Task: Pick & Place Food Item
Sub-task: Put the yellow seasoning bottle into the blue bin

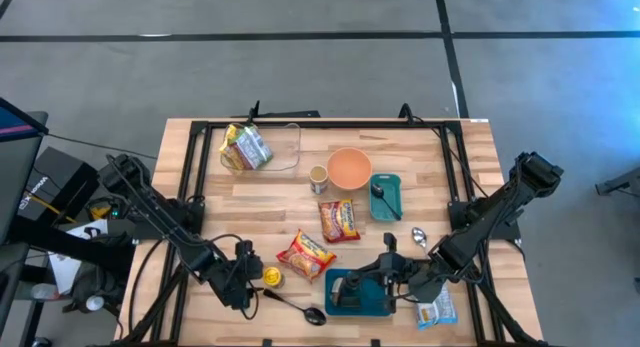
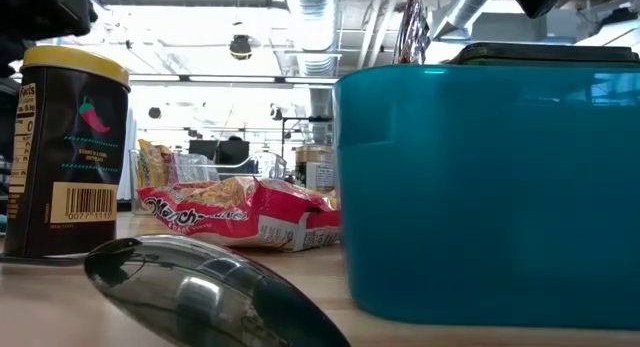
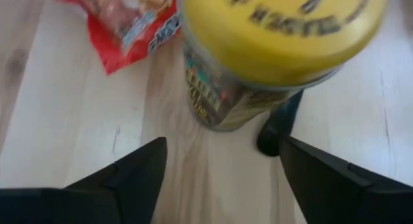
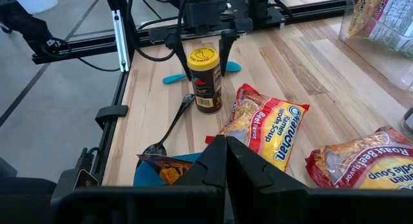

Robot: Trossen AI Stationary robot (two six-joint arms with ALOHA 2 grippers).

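Note:
A dark can with a yellow lid point(image 1: 271, 277) point(image 3: 258, 56) point(image 4: 205, 79) stands upright on the wooden table near its front edge. My left gripper point(image 1: 256, 278) point(image 3: 222, 179) is open, one finger on either side of the can and just short of it, touching nothing. My right gripper point(image 1: 380, 277) point(image 4: 224, 146) is shut above a teal container point(image 1: 352, 295) point(image 2: 490, 187). A dark snack packet point(image 4: 164, 169) lies in the container. The right gripper's fingers themselves hide the spot at their tips, so I cannot tell whether they touch or hold the packet.
A black spoon point(image 1: 292, 303) point(image 4: 171, 124) lies by the can. Two red ramen packets point(image 1: 307, 255) point(image 1: 339, 220) lie mid-table. Behind them are an orange bowl point(image 1: 349, 167), a cup point(image 1: 318, 179), a teal tray point(image 1: 392, 200) and a clear bin point(image 1: 285, 147). A packet point(image 1: 437, 312) lies front right.

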